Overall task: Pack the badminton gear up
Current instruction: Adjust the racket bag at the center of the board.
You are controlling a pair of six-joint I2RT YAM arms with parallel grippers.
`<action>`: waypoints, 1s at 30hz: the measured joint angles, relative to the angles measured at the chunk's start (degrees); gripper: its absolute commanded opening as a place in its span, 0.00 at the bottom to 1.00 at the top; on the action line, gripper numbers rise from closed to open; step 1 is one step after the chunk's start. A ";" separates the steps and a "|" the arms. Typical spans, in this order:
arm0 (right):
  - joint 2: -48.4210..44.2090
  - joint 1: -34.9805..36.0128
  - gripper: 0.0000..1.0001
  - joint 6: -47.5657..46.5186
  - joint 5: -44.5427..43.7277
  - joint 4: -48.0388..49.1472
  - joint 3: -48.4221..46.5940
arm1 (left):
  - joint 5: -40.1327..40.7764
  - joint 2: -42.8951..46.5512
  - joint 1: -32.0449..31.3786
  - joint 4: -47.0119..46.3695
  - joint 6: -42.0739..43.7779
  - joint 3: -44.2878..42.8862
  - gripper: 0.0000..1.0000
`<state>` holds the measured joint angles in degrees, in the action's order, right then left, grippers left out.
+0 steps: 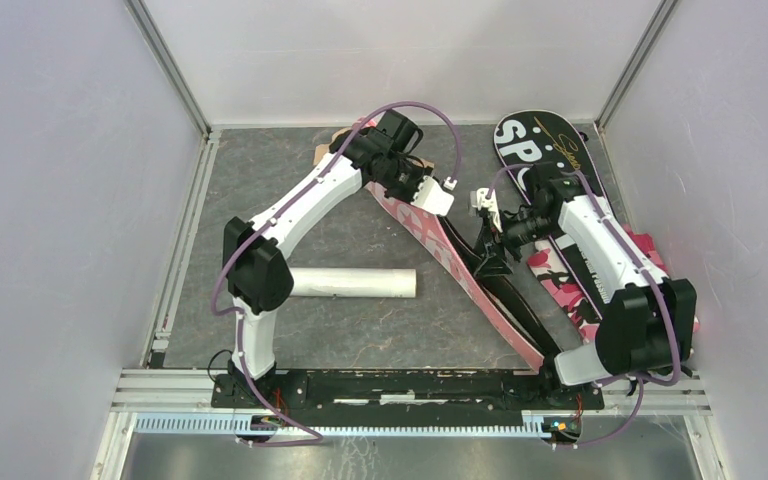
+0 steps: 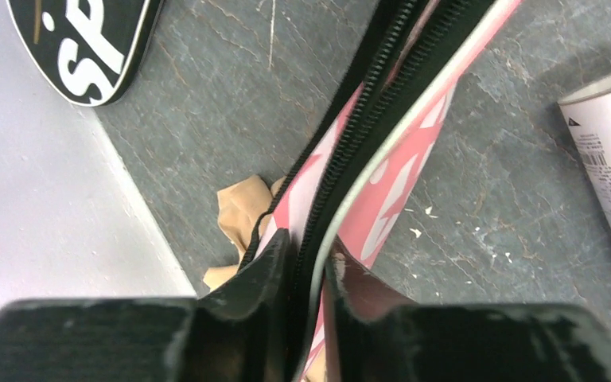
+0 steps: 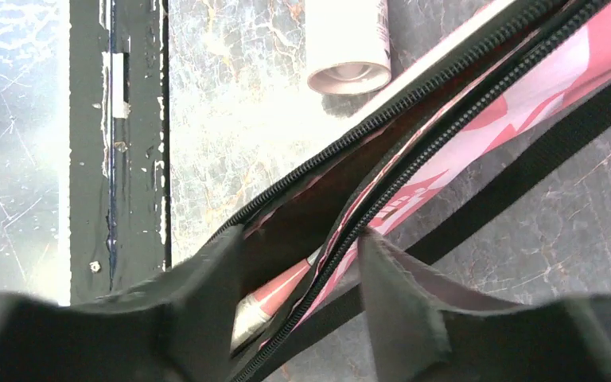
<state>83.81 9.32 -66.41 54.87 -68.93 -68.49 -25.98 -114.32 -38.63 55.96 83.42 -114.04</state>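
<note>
As the pink cover (image 2: pixel 402 171) is limp, I would hold its stiffer zipper edge (image 2: pixel 363 107). The left gripper (image 2: pixel 310 251) pinches it; the right gripper (image 3: pixel 301 247) is spread astride it.

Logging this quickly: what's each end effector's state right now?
Left end effector: closed on the zippered edge of the pink racket-shaped fabric cover.
Right end effector: open, astride that cover's zip edge.

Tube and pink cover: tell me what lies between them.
Only bare table lies between the tube and the pink cover. The top view shows it, and the right wrist view agrees.
</note>
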 measured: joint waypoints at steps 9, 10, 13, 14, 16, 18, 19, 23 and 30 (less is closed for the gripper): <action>-5.18 0.04 0.98 16.33 -0.50 7.45 -1.46 | 0.07 3.98 0.52 -1.86 -7.37 5.79 0.02; -5.86 0.07 0.98 17.92 -0.92 8.59 -1.46 | 0.22 4.63 0.52 -2.60 -8.76 6.80 0.02; -7.82 0.35 0.98 23.54 -2.32 12.46 -1.49 | 1.03 6.67 0.52 -5.77 -14.43 10.05 0.02; -8.26 0.55 0.98 25.27 -2.89 13.64 -1.49 | 1.68 7.26 0.52 -6.93 -16.65 11.04 0.02; -8.70 1.36 0.98 28.06 -4.72 15.74 -1.44 | 2.38 7.85 0.52 -8.04 -19.74 12.07 0.02; -9.25 3.21 0.98 30.95 -7.80 18.80 -0.90 | 2.86 8.44 0.57 -8.90 -21.79 12.98 0.02; -9.57 4.46 0.98 32.11 -9.55 20.15 -0.33 | 3.21 8.87 0.59 -9.49 -22.62 13.57 0.02; -10.19 9.60 0.95 35.17 -16.90 23.96 2.14 | 3.48 10.75 0.66 -10.99 -25.00 15.89 0.02; -8.66 11.58 0.77 35.60 -24.35 26.88 2.78 | 3.48 13.55 0.74 -11.89 -25.79 19.30 0.02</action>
<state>75.16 20.91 -30.81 30.52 -42.04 -65.71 -22.50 -100.77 -37.89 44.07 57.63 -94.74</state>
